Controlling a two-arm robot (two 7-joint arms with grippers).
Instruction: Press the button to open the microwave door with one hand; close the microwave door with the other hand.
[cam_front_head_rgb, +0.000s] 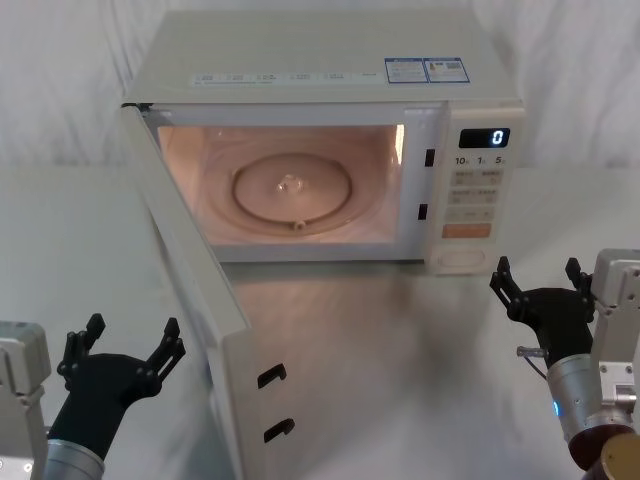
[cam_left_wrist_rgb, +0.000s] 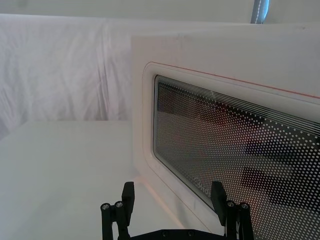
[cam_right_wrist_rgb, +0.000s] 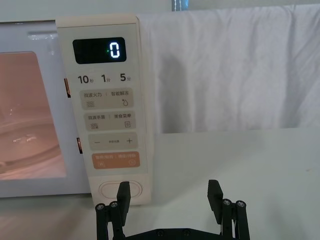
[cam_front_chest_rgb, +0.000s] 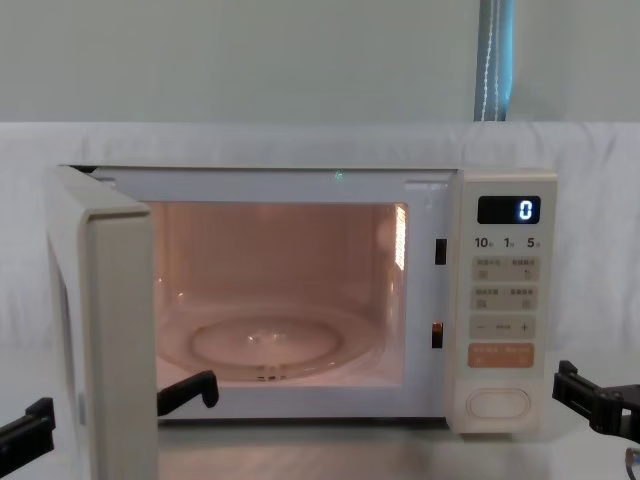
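Note:
The microwave door (cam_front_head_rgb: 200, 300) stands wide open, swung out toward me on its left hinge, and the lit cavity with its glass turntable (cam_front_head_rgb: 295, 190) shows. My left gripper (cam_front_head_rgb: 134, 326) hangs open low on the left, on the door's outer side. In the left wrist view the left gripper (cam_left_wrist_rgb: 173, 192) faces the door's dark dotted window (cam_left_wrist_rgb: 225, 140) from close by without touching it. The button (cam_front_head_rgb: 462, 257), a cream pill-shaped key, sits at the bottom of the control panel. My right gripper (cam_front_head_rgb: 538, 270) is open, just right of and in front of the button (cam_right_wrist_rgb: 120, 190), apart from it.
The microwave (cam_front_head_rgb: 330, 60) stands on a white cloth-covered table (cam_front_head_rgb: 400, 360) with a white draped backdrop. Its display (cam_right_wrist_rgb: 99, 50) reads 0, and an orange key (cam_right_wrist_rgb: 115, 160) lies above the button. Bare tabletop lies between the open door and my right arm.

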